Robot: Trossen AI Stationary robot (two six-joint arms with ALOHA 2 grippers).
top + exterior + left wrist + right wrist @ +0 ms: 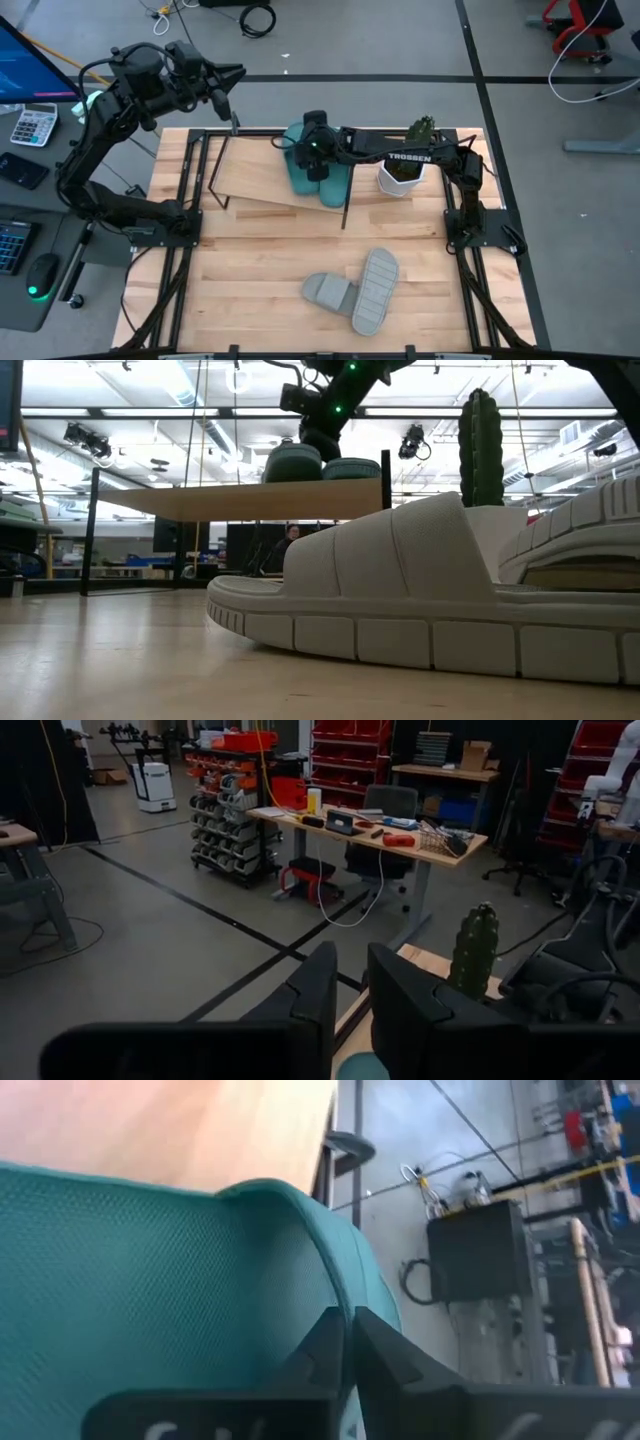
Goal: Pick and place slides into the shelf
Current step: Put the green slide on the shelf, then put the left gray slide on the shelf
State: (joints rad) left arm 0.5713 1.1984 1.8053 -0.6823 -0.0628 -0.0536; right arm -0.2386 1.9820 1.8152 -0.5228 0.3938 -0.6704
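High view: our right arm covers much of the two teal slides (318, 172) on the shelf (262, 178), a tilted light plank on thin black legs. Right pincer (316, 140) is clenched over a teal strap; whether it pinches the mesh-textured rubber we cannot tell. Left pincer (236, 72), nearly closed and empty, hangs past the worktop (250, 270). Two grey ribbed slides (355, 288) lie near the worktop's front.

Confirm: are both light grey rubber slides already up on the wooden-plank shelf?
No. In the high view both light grey rubber slides lie on the tabletop in front of the wooden-plank shelf; only the teal slides are on it.
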